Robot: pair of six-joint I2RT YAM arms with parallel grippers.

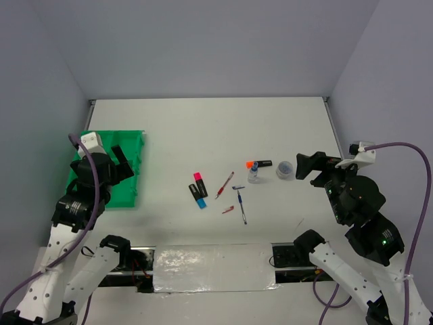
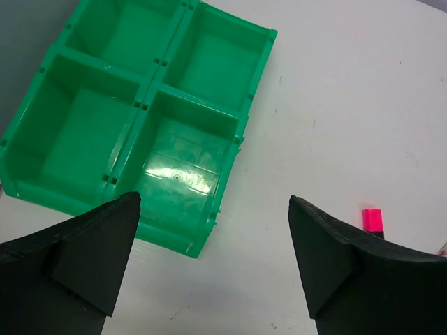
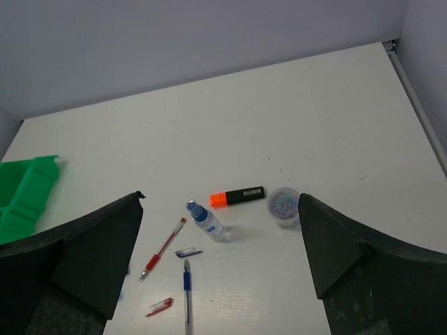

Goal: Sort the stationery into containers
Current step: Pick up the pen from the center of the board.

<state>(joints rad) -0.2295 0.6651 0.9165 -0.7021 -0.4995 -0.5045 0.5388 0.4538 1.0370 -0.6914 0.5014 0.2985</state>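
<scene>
Though both agape and empty: left gripper (image 2: 213, 209) above right edge of green tray (image 2: 70, 199); right gripper (image 1: 304, 167) just beside round clear tub, orange highlighter (image 1: 258, 163) next along.

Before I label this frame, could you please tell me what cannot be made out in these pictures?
Top external: the left arm covers part of the green tray, hiding some compartments.
Left wrist: a gripper finger hides all but the tip of the pink highlighter.
Right wrist: the bottom edge cuts off the blue pen; the round clear tub is too small to make out in detail.
</scene>
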